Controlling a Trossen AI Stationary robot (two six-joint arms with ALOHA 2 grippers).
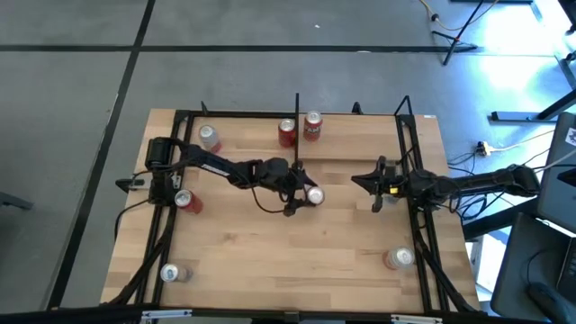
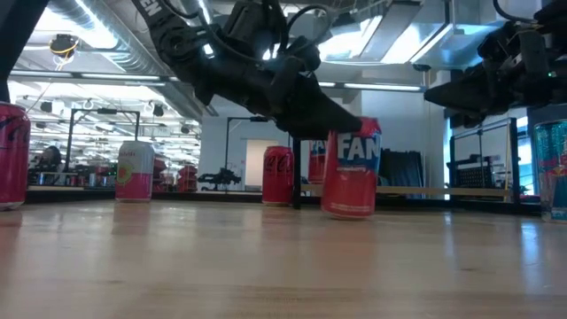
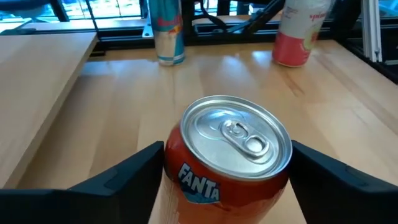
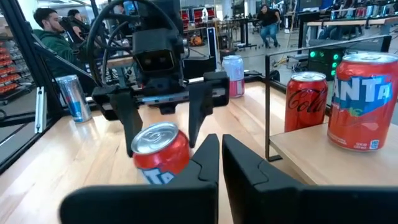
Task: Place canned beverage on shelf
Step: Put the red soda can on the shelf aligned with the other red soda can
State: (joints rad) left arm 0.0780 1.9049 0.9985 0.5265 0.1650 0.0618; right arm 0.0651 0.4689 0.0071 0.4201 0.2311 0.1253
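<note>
An orange-red Fanta can [image 3: 227, 155] stands near the table's middle, also in the high view [image 1: 314, 195] and the low view [image 2: 352, 173]. My left gripper [image 1: 304, 194] comes from the table's left and is opening around it. My right gripper [image 1: 355, 180] hovers to the can's right, shut and empty; its fingers show in its own wrist view [image 4: 221, 155]. The shelf [image 1: 360, 144], a pale board with black uprights, lies at the table's far side. A Coca-Cola can [image 4: 305, 102] and a second Fanta can [image 4: 364, 99] stand on it. My left gripper has the Fanta can between its two fingers, one on each side of the can's upper wall [image 3: 171, 165], just below the rim. The fingers [image 3: 124, 177] slant down from the table's left. The can leans slightly, and its bottom [image 2: 350, 213] is at the tabletop.
Loose cans stand about the table: a pale pink one at the far left [image 1: 209, 137], a red one at the left [image 1: 186, 200], one at the near left [image 1: 171, 273], one at the near right [image 1: 399, 259]. A black upright [image 1: 297, 135] stands just beyond the leaning can.
</note>
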